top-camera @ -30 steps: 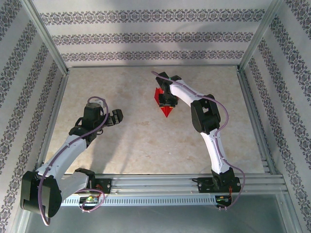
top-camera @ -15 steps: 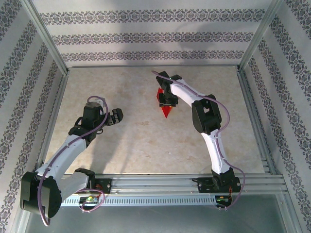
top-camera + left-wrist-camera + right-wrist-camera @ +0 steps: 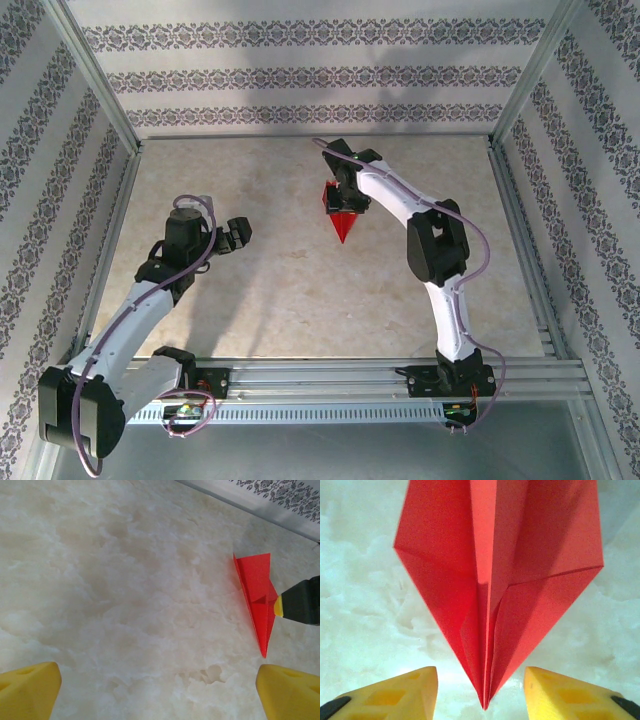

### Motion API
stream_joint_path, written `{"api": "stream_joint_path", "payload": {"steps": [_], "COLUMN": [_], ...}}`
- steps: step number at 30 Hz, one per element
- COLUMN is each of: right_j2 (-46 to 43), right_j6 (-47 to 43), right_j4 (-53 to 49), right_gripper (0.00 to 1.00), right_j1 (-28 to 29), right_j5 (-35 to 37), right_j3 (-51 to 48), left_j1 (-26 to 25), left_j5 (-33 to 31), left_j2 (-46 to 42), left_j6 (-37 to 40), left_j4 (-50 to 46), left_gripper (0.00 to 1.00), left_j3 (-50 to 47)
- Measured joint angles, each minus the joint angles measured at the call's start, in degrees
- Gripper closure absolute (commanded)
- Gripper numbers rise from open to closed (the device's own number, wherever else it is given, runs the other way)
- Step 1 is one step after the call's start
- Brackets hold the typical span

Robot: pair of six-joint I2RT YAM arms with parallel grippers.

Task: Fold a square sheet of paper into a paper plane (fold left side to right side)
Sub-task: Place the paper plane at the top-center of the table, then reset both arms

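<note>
Nearest me, on the left, the left gripper (image 3: pixel 236 236) hangs over bare table (image 3: pixel 250 300) with its jaws spread as wide as they go and nothing between them. The paper plane (image 3: pixel 343 222) lies well off to its right and a little farther back. There, right of centre, the plane rests on the table as a narrow red dart. Its long axis runs near to far, with the sharp nose pointing at the near edge and the broad tail toward the far wall. The right gripper (image 3: pixel 346 203) sits directly over it and is by far the closer arm. Seen from its wrist, the yellow fingertips (image 3: pixel 405 690) stand one on each side of the nose, parted, with table showing between each tip and the paper, so these jaws are open and grip nothing. They straddle the centre crease crosswise, so I'd judge that closing them would pinch the dart across its width, not along its length.
</note>
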Motion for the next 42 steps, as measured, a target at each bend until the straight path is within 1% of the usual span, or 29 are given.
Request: {"api": "stream_joint_path", "payload": {"steps": [3,6,9,14,16,17,18,25,32,36,42], "right_j2": [-4.1,-8.9,-14.7,-25.3,-29.7,-31.4,-33.2,-44.6,-58.4,-67.6,-82.1], "right_j6": [-0.1,-0.5,-1.6,-3.0,-3.5,-3.7,-3.9,-6.4,-9.7,-11.6,-12.4], "right_j4": [0.9,1.8,3.0,5.6,6.7,7.0,7.1,9.6,13.5,18.3,27.1], "right_gripper": [0.46,0.41,0.35,0.28,0.22,0.16,0.02,0.02,0.02,0.02,0.02], "right_j1": [0.0,0.0,0.0,-0.1,-0.4,-0.7,-1.0,-3.8,-4.6,-5.2,-7.1], "right_j5": [-0.3,-0.4,0.1,1.4,2.2,2.6,3.2,6.9,9.6,10.5,12.5], "right_j3": [-3.3,-6.7,-11.0,-20.2,-24.4,-25.8,-27.3,-37.1,-45.3,-51.6,-65.6], "left_j1": [0.0,0.0,0.0,0.0,0.0,0.0,0.0,0.3,0.4,0.4,0.5], "left_j5": [-0.4,-1.1,-2.1,-4.1,-4.9,-5.2,-5.5,-7.9,-11.5,-12.4,-13.7], "left_j2": [-0.5,-1.6,-2.9,-4.7,-5.0,-5.1,-5.2,-5.4,-5.6,-5.6,-5.6], "left_j6": [0.0,0.0,0.0,0.0,0.0,0.0,0.0,0.2,0.5,0.7,1.3], "left_j4": [-0.1,-0.5,-0.9,-2.0,-2.7,-2.8,-3.1,-5.4,-6.9,-7.0,-7.0], "left_gripper": [0.00,0.00,0.00,0.00,0.00,0.00,0.00,0.00,0.00,0.00,0.00], "left_j3": [0.1,0.3,1.3,3.1,3.8,4.0,4.2,6.0,7.5,7.5,7.5]}}
